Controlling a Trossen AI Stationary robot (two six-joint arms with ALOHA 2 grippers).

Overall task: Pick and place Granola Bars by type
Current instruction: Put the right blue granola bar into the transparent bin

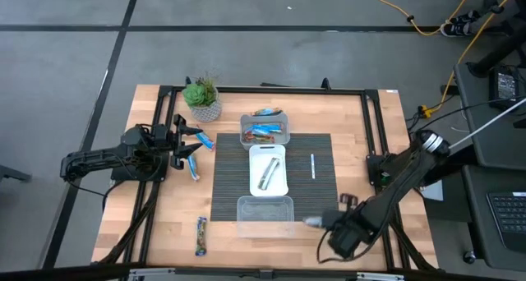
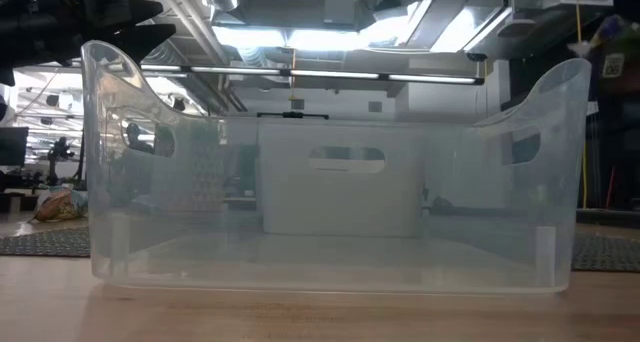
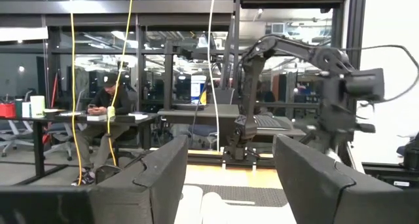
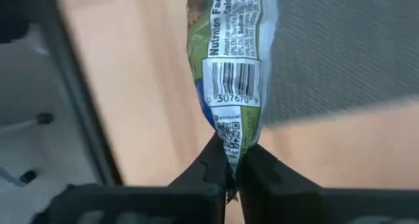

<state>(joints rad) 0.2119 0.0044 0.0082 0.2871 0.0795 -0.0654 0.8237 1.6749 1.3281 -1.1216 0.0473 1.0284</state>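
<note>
**Bar pinched by its wrapper end**

My left gripper (image 1: 182,143) waits spread apart over the table's left side, beside loose bars. My right gripper (image 4: 230,175) clamps a granola bar (image 4: 230,67) by its crimped end near the front tub (image 1: 265,213); it looks light, crinkly and slippery, so I'd grip mid-body.

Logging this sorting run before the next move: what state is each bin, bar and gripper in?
Right gripper: shut on a granola bar, pinching its end.
Left gripper: open, holding nothing.
Far bin: holds blue bars.
Middle tray: holds one bar.
Near bin: empty.
Loose bar: lying flat on the table.
</note>
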